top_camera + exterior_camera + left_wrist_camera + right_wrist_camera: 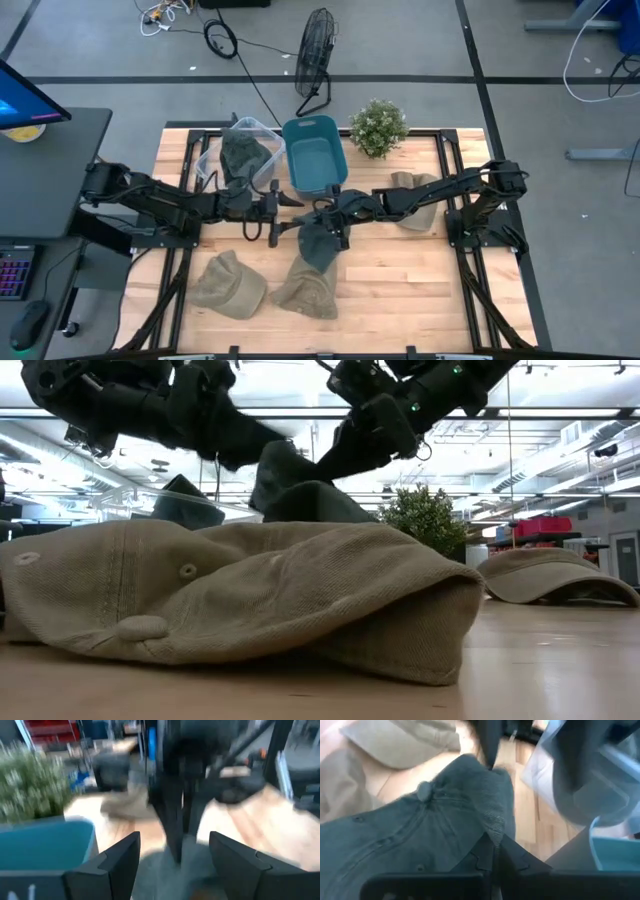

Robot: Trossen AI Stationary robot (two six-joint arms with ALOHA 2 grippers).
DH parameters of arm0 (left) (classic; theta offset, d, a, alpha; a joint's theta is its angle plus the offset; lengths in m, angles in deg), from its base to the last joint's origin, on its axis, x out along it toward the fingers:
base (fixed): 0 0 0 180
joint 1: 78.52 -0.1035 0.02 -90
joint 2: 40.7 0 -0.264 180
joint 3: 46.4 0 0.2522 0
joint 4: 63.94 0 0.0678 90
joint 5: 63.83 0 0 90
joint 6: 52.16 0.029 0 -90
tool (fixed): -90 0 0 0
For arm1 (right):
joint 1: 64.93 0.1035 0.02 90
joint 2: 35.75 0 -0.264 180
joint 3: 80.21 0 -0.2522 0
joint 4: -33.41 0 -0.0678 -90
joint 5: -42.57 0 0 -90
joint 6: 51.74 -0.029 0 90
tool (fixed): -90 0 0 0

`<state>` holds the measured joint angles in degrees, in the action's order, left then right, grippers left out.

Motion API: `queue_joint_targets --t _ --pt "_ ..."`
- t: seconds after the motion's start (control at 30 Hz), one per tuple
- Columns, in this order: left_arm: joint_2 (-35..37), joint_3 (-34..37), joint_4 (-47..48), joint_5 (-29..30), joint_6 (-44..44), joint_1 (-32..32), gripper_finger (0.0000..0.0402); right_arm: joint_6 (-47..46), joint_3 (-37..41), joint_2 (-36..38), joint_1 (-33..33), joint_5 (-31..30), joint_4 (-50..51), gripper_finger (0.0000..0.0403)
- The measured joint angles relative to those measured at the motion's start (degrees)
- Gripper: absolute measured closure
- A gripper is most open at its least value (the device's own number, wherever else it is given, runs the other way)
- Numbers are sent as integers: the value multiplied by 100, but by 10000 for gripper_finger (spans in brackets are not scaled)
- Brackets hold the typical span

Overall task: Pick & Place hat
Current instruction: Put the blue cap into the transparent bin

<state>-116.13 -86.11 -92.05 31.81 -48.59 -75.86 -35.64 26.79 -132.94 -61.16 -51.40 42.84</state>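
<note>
A dark green hat (318, 247) hangs at the table's middle from my right gripper (330, 215), which is shut on it; the right wrist view shows its crown and top button (423, 790). My left gripper (277, 201) is open just left of it, its fingers (120, 862) standing apart and facing the right gripper. Two tan hats (228, 285) (310, 292) lie crown-up on the near part of the table. A third tan hat (413, 198) lies under the right arm. A clear bin (262, 135) holds another dark hat (243, 155). My right gripper (495, 855) pinches a raised fold of the green hat's crown (492, 827), a little way from the top button, between its two shut fingers. It comes from the table's right, slanting down. The hat (300, 490) hangs below the fingers; its lower end is hidden behind a tan hat.
A blue bin (315, 150) stands at the far middle next to the clear bin. A potted plant (378, 128) sits at the far right. A floor fan (315, 55) and cables are beyond the table. A desk with a monitor (25, 100) is on the left.
</note>
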Motion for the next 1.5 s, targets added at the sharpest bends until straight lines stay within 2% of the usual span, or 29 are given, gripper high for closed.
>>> queue_joint_targets --t 0.1,0.33,0.53,0.8,0.97,1.23,1.33,1.5 --pt "10 -7 -363 4 25 57 163 -2 0 0 0 -2 164 392" --pt "-118 -2 -116 -1 -590 84 165 9 0 0 0 -2 -208 391" --pt "-496 -6 -129 6 -591 85 165 92 0 0 7 125 -701 391" --pt "-744 -13 -142 7 -545 80 173 94 2 0 7 195 -786 391" --pt "-744 -13 -129 -14 -529 83 221 135 6 0 11 392 -1095 391" --pt "-744 -13 -123 -74 -524 89 337 444 7 0 63 508 -1187 389" --pt "-746 -11 -86 -2 -524 83 376 389 7 0 83 125 -1048 380" --pt "-753 7 -29 75 -546 182 379 615 2 68 225 -581 -722 344"
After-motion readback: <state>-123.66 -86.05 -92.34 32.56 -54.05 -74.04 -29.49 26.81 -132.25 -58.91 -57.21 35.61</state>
